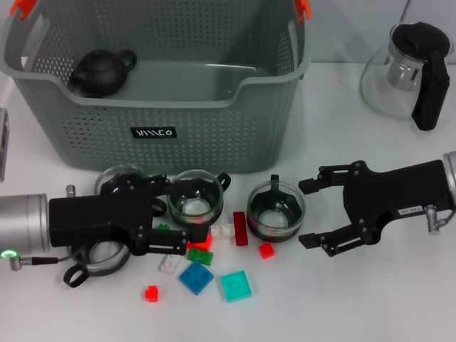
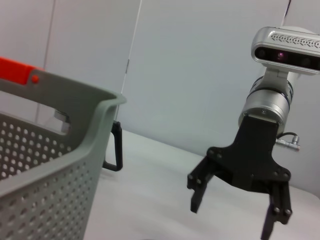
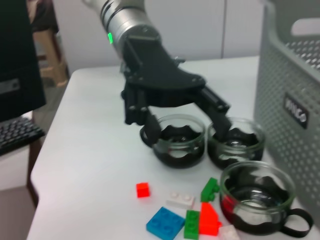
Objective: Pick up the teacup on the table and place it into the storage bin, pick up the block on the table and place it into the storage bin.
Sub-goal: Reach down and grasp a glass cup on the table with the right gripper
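Observation:
The grey-green storage bin stands at the back. In front of it are several glass teacups: one just past the fingertips of my left gripper, one just left of my right gripper, and others partly hidden under the left hand. Both grippers are open and hold nothing. Loose blocks lie in front: blue, cyan, green, small red, dark red. In the right wrist view the left gripper hangs over the teacups.
A black teapot sits inside the bin. A glass teapot with a black handle stands at the back right. The left wrist view shows the bin wall and my right gripper open beyond it.

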You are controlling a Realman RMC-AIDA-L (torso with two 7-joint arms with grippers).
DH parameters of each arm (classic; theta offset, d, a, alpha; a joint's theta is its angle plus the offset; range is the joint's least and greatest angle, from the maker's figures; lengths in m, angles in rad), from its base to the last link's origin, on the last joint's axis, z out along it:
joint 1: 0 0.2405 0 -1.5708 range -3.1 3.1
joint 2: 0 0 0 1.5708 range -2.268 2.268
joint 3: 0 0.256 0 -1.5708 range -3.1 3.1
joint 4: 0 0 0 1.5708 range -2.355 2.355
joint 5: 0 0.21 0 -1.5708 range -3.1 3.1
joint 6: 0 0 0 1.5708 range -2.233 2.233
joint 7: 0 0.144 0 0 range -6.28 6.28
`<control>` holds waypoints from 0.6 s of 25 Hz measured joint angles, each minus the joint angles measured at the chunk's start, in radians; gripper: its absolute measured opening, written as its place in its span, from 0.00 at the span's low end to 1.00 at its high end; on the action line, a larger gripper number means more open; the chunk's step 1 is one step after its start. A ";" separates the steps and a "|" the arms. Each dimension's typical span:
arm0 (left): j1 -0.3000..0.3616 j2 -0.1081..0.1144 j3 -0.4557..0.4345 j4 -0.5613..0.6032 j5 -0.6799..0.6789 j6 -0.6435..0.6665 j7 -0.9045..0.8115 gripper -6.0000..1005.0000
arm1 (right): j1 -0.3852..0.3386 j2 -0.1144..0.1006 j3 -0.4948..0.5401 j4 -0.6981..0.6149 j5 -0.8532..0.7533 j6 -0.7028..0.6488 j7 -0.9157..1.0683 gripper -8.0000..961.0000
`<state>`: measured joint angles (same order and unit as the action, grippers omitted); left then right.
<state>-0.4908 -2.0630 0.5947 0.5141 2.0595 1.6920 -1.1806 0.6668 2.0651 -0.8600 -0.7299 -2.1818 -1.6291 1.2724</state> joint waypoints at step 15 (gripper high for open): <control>0.001 -0.003 -0.023 0.006 -0.001 0.000 -0.001 0.93 | 0.159 0.028 -0.077 -0.036 -0.223 0.025 0.188 0.96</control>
<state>-0.4900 -2.0663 0.5716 0.5201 2.0584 1.6920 -1.1812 0.8256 2.0931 -0.9369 -0.7661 -2.4048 -1.6045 1.4607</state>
